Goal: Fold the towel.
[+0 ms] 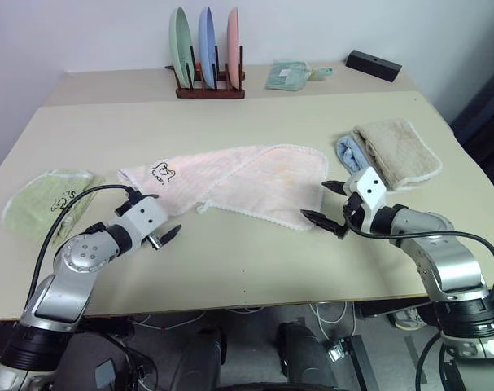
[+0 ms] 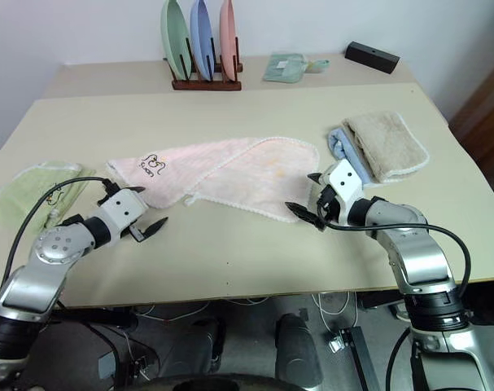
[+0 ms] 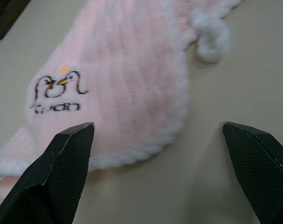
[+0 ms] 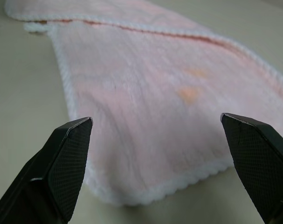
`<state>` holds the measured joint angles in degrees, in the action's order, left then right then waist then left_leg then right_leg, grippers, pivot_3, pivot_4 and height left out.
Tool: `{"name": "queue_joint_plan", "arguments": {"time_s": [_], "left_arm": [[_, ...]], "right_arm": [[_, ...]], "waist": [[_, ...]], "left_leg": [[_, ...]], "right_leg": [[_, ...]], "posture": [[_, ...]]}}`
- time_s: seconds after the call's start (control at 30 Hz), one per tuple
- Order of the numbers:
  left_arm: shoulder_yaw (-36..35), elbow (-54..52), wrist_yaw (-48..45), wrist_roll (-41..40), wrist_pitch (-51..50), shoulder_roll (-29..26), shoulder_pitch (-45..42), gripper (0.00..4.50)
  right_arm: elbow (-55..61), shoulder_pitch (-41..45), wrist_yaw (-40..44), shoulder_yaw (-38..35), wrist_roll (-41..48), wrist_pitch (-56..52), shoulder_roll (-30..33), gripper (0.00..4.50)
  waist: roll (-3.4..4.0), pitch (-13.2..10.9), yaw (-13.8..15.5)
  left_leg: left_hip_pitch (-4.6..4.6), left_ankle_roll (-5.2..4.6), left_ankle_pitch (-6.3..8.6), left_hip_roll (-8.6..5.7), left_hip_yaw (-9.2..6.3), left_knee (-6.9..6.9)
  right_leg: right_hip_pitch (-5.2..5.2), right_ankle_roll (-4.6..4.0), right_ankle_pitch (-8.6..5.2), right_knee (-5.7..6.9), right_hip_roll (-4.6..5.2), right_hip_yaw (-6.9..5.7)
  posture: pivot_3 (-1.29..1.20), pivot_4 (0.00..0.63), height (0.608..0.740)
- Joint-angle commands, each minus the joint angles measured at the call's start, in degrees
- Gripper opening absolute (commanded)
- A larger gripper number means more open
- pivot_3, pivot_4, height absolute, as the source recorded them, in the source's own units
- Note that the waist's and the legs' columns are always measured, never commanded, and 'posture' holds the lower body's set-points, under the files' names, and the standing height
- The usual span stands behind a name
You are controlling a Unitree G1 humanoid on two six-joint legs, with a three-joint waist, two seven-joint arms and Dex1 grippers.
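Left gripper: the left gripper (image 1: 157, 218) sits low at the lower left of the frame, fingers spread wide and grasping nothing, just short of the towel's near left corner.
Right gripper: the right gripper (image 1: 328, 204) is at the lower right, fingers wide apart and empty, right at the towel's near right edge.
Towel: the towel (image 1: 247, 183) lies flat in the middle of the frame on the bench (image 1: 230, 269), folded over lengthwise, white scalloped edging showing, black drawn mark (image 1: 163, 173) near its left end.
Green cloth: a light green cloth (image 1: 43, 204) rests at the far left, apart from the towel.
Beige towel: a beige towel (image 1: 397, 151) with a blue cloth (image 1: 350, 152) lies at the right.
Far back: a plate rack (image 1: 207, 57) stands at the top centre, a black box (image 1: 373, 65) at the upper right.
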<state>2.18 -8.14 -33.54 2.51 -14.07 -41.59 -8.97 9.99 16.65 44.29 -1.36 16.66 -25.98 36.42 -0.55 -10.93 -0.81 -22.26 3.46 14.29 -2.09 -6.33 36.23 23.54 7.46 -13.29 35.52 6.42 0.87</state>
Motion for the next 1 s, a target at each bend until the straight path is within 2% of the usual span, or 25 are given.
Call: {"name": "queue_joint_plan", "arguments": {"time_s": [0.03,0.1,0.2,0.43,0.6,0.73,0.83,1.0], "left_arm": [[1.34,5.67,0.4,1.66,1.6,1.28,-2.94,4.48],[1.69,8.67,0.74,1.78,2.93,2.59,-4.8,4.48],[1.36,10.94,0.98,2.0,4.62,3.45,-5.98,3.67],[0.51,11.35,0.91,2.36,6.82,3.45,-6.15,0.07],[-0.75,8.43,-0.12,1.7,8.09,2.5,-4.81,0.02],[-5.86,-0.33,-3.74,-4.78,11.05,1.57,2.08,0.02],[-12.78,-8.16,-8.34,-12.76,9.88,0.45,11.37,0.02],[-20.31,-10.51,-12.62,-15.62,9.82,-2.67,22.35,0.02]], "right_arm": [[1.83,0.39,-0.71,-1.19,0.69,0.86,-0.63,4.5],[1.71,0.46,-0.84,-1.1,0.67,1.1,-0.83,4.5],[1.41,0.28,-0.74,-1.39,0.71,1.57,-0.77,4.5],[1.78,0.06,-1.01,-1.23,0.64,1.75,-0.86,4.5],[0.84,1.44,-0.97,-0.43,-0.54,2.68,-0.43,4.5],[-3.55,5.26,-1.09,3.08,-6.69,7.45,1.29,4.5],[-13.76,12.16,-3.83,6.6,-14.46,14.54,1.46,4.5],[-26.92,20.33,-4.5,9.73,-19.96,23.07,0.16,4.5]], "waist": [[0.01,0.01,0.09],[0.01,0.01,0.14],[0.01,0.02,0.06],[0.01,0.01,-0.16],[0.01,0.01,-0.17],[0.0,0.0,-0.39],[0.0,0.0,-0.96],[-0.01,-0.01,-1.27]], "left_leg": [[0.01,0.0,0.0,0.0,0.0,0.01],[0.02,0.0,0.0,-0.01,0.0,0.02],[0.04,0.0,0.0,-0.01,0.0,0.02],[0.06,0.0,0.0,0.0,0.0,-0.01],[0.05,0.0,0.0,0.0,0.0,0.0],[0.05,0.0,0.0,0.01,0.07,-0.06],[0.04,0.01,0.0,0.03,0.1,-0.07],[0.02,0.01,0.0,0.03,0.09,-0.08]], "right_leg": [[-0.02,0.0,0.0,0.0,0.0,0.0],[-0.04,0.01,0.0,0.0,0.0,0.0],[-0.06,0.01,0.0,0.01,0.0,0.01],[-0.03,0.01,0.0,0.04,0.0,0.01],[-0.03,0.02,0.0,0.03,0.0,0.01],[0.05,0.01,0.0,0.03,0.01,0.08],[0.08,0.0,0.0,0.02,0.02,0.08],[0.08,-0.02,-0.01,0.01,0.02,0.05]], "posture": [[0.0,0.15,0.74],[0.0,0.15,0.74],[0.0,0.15,0.74],[0.0,0.15,0.74],[0.0,0.15,0.74],[0.0,0.15,0.74],[0.0,0.15,0.74],[0.0,0.15,0.74]]}}
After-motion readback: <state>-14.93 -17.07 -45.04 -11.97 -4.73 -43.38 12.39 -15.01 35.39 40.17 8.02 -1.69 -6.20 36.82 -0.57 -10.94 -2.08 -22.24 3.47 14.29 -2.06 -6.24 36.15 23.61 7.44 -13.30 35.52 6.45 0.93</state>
